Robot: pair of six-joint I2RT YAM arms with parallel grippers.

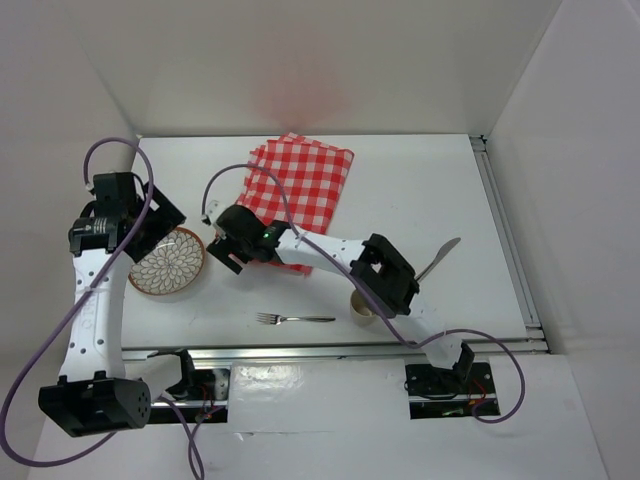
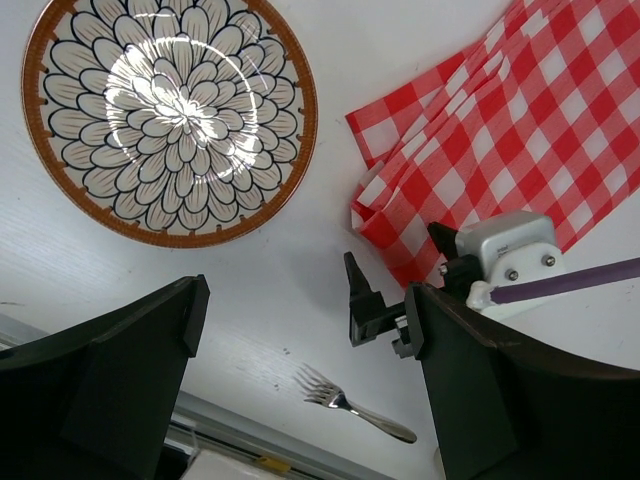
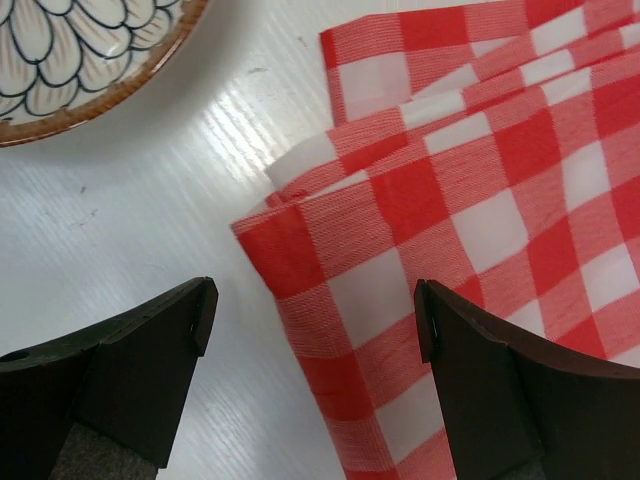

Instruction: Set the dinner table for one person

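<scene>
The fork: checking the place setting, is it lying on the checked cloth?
No, the fork lies on the bare table, apart from the checked cloth.

A red-and-white checked cloth (image 1: 310,180) is lying folded. A flower-patterned plate (image 1: 170,262) is sitting at its 8 o'clock, close beside it. A fork (image 1: 295,319) is lying at 6 o'clock, tines pointing to 9. A knife (image 1: 438,258) is slanting at 4 o'clock, and a partly hidden cup (image 1: 360,312) is standing at 5.

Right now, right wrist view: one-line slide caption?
Open right gripper poised over a folded corner of the checked cloth on the dinner table, patterned plate at upper left.
</scene>
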